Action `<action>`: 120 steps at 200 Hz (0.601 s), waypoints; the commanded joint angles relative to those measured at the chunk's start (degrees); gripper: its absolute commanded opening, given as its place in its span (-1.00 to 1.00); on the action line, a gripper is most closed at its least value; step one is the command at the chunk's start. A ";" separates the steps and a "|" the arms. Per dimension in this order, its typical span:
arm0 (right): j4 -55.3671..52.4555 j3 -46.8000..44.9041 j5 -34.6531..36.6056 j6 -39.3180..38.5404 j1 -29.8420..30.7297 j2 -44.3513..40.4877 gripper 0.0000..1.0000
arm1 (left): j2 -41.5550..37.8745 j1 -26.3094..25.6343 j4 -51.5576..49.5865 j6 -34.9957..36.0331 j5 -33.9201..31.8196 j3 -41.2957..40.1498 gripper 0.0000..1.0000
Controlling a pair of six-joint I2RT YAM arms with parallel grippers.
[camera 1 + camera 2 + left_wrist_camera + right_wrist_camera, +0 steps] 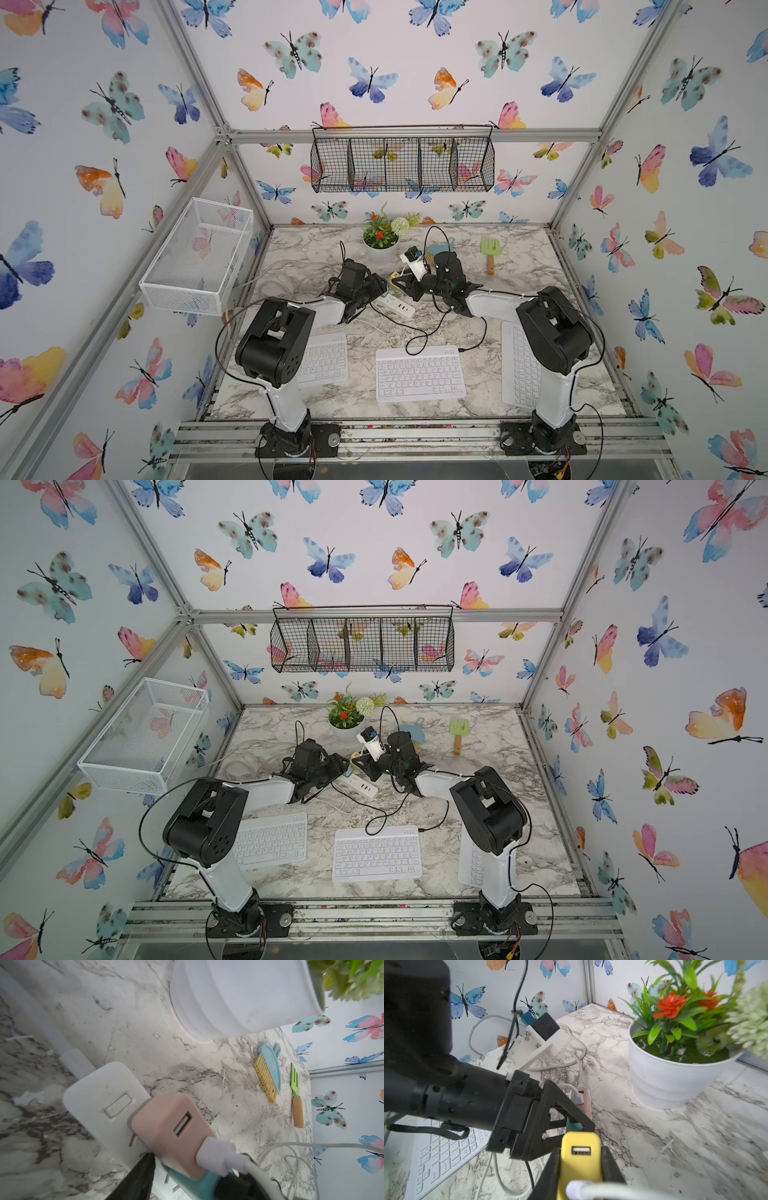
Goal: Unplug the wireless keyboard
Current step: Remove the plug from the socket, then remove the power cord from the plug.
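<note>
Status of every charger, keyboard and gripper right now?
pink charger: plugged into strip, white plug inserted.
right gripper: shut on yellow charger.
yellow charger: white cable inserted, one port empty.
left gripper: jaws astride teal charger, grip unclear.
middle keyboard: black cable plugged in.

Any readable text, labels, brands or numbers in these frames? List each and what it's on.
No text can be read.
Key legends on the white flat keyboards: too small to read.
Pink plastic USB charger, yellow plastic USB charger, white plastic power strip: no print visible.
Small dark mark on the wall: too blurred to read.
</note>
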 commanded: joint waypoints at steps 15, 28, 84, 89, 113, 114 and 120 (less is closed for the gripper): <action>-5.18 -1.76 0.52 2.63 -4.44 -3.27 -0.60 | 2.58 0.17 -11.09 0.82 1.14 0.22 0.35; -5.17 -2.89 -0.53 3.46 -5.57 -4.18 -0.60 | 1.91 0.33 -11.13 1.57 2.50 1.31 0.38; -6.68 -5.93 -2.38 3.49 -8.08 -7.83 -0.59 | 0.43 0.79 -23.54 9.98 3.17 11.48 0.62; -6.73 -6.23 -2.71 3.40 -8.34 -8.02 -0.58 | 0.40 0.79 -24.79 10.85 3.20 12.57 0.63; -7.55 -7.06 -4.91 3.06 -9.44 -8.81 -0.57 | -0.75 0.88 -31.17 15.65 -0.07 16.68 0.69; -7.54 -7.12 -4.97 3.06 -9.45 -8.92 -0.57 | -0.79 0.88 -31.37 15.92 -0.22 16.81 0.69; -7.60 -7.37 -5.45 3.05 -9.71 -9.11 -0.57 | -1.25 0.92 -32.52 17.28 -1.16 17.54 0.71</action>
